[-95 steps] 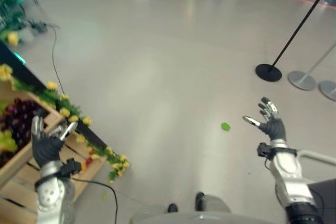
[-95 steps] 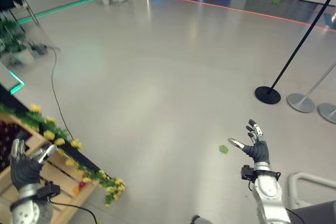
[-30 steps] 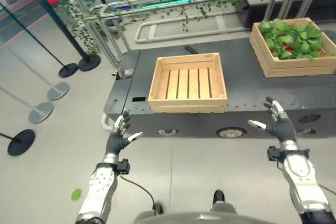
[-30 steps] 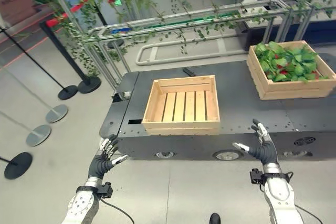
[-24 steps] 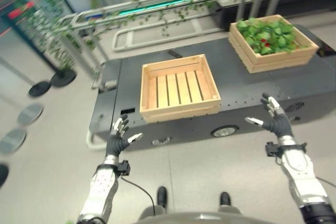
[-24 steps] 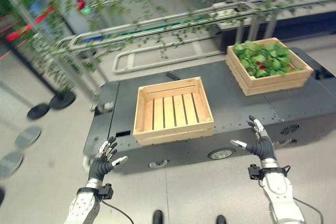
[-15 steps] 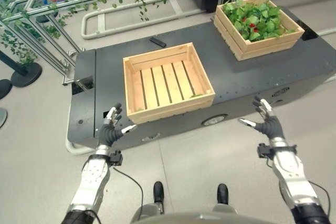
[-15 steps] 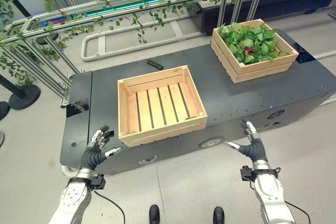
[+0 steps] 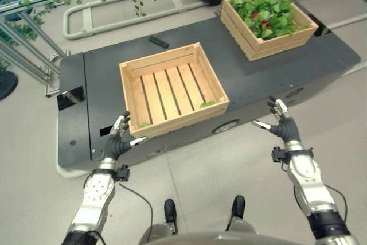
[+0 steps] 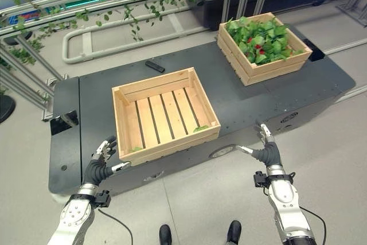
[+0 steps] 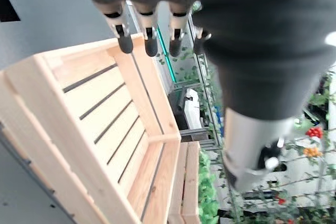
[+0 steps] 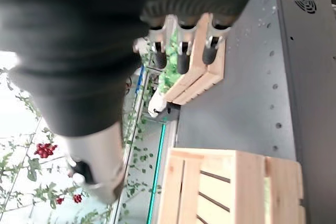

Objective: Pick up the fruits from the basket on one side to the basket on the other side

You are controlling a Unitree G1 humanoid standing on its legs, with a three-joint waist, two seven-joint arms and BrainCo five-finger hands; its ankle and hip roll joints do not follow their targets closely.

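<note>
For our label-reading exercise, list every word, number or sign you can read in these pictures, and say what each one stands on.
None: no word, number or sign can be read.
The near wooden crate, the leaf-filled wooden crate and the dark platform carry no print that I can make out.
The small black object behind the near crate is too small to show any marks.

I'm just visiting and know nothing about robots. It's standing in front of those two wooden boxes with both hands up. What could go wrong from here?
The far crate is packed with leaves, so the red fruits barely peek out; a hand may grab greenery instead.

That crate sits toward the back of the dark platform, while the right hand is at its near edge, so reaching might mean leaning over it.

Both the left hand and right hand are open and hold nothing. The near crate holds just a few leaf scraps.
</note>
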